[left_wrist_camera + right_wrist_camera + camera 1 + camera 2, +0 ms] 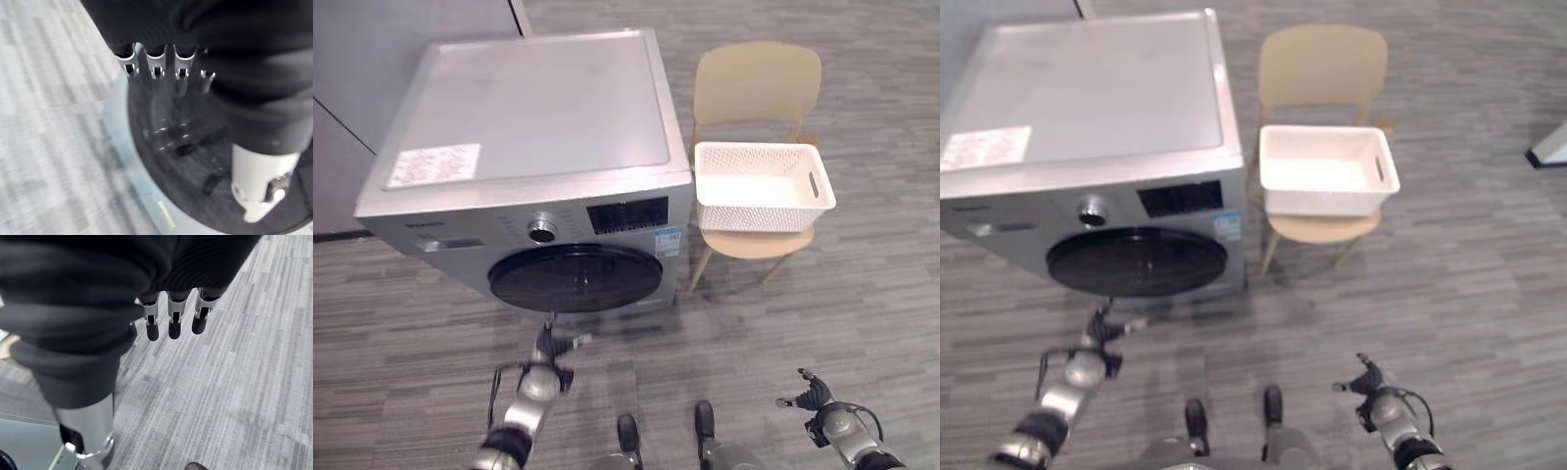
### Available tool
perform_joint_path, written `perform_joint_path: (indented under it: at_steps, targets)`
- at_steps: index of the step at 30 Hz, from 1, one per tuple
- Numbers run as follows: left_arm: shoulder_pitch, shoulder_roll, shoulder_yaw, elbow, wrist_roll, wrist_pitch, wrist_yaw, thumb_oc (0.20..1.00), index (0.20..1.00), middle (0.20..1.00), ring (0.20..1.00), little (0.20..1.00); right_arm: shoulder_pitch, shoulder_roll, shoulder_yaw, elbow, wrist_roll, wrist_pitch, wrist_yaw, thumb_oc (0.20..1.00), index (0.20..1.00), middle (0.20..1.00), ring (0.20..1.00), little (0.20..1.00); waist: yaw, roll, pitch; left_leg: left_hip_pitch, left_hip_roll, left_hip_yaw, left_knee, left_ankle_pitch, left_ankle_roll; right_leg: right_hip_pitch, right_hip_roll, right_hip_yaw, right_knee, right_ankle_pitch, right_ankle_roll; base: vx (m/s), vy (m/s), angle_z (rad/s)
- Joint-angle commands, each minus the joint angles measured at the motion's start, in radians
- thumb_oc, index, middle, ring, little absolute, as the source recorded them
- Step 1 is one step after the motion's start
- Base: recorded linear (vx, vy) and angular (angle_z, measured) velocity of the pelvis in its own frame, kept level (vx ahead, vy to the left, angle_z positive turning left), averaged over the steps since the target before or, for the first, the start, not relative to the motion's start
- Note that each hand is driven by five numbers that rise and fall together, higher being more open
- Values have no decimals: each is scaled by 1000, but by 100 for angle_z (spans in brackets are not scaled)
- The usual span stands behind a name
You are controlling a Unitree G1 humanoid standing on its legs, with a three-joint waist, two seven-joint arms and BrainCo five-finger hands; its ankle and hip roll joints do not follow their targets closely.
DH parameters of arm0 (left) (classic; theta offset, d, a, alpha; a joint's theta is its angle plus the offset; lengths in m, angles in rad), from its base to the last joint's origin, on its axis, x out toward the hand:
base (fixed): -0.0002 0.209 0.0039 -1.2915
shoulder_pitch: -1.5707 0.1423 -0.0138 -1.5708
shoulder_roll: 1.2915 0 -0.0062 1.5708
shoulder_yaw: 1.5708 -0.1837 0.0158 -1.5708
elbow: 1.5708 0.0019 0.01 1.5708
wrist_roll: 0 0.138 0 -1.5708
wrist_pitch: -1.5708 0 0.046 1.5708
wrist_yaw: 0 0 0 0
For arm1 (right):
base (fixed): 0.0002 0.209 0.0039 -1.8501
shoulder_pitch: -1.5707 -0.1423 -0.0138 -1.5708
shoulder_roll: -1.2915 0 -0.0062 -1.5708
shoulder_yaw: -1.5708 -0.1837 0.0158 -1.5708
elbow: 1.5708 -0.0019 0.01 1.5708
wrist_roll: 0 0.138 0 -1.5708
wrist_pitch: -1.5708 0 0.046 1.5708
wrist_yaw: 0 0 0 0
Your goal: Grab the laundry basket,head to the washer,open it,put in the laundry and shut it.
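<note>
Looking down at the washer (533, 157), its round dark door (576, 277) seems shut, flush with the front panel. The left hand (551, 350) is raised just in front of the door's lower edge, fingers (155, 66) straight and spread toward the glass with nothing in them; my guess is it's lined up there either to find the door edge or because it just pressed the door, can't say which. The right hand (813, 394) hangs low over the floor (862, 294) off to the right, fingers relaxed and open, holding nothing, moving but out of the way. The white laundry basket (761, 186) sits on the seat of a beige chair (759, 83) right beside the washer's right side, which keeps it within easy reach of the door. From above, the basket's inside looks plain white, so I see no clothes in it, though I can't rule out something pale lying flat. What's inside the drum is hidden behind the dark glass.
</note>
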Motion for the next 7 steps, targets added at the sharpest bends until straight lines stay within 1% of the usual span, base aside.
perform_joint_path:
  at_steps: [1,2,3,7]
  targets:
    - [77,10,50,25,-11,-14,-71,1000,1000,1000,1000,1000,25,-12,-37,-31,41,0,0,1000,1000,1000,1000,1000,18,-17,-55,-46,-34,-60,70,-55,-17,4,4,-7,112,-140,31,-3,-29,26]
    - [77,10,50,25,-11,-14,-72,1000,1000,1000,1000,1000,25,-12,-37,-31,41,0,0,1000,1000,1000,1000,1000,18,-17,-55,-45,-34,-60,69,-55,-17,5,4,-7,112,-140,31,2,-17,27]
    - [111,-1,61,52,-12,-7,-91,1000,1000,1000,1000,1000,27,-11,-53,-45,54,1,4,1000,1000,1000,1000,1000,22,-10,-61,-31,-38,-63,67,-55,-17,21,0,-13,110,-143,32,-4,-16,17]
    - [134,-21,64,109,-16,-5,-105,1000,1000,1000,1000,1000,25,-5,-68,-50,82,-2,7,1000,1000,1000,1000,1000,26,-2,-72,-9,-42,-65,62,-57,-17,43,-2,-20,103,-145,32,1,-6,5]
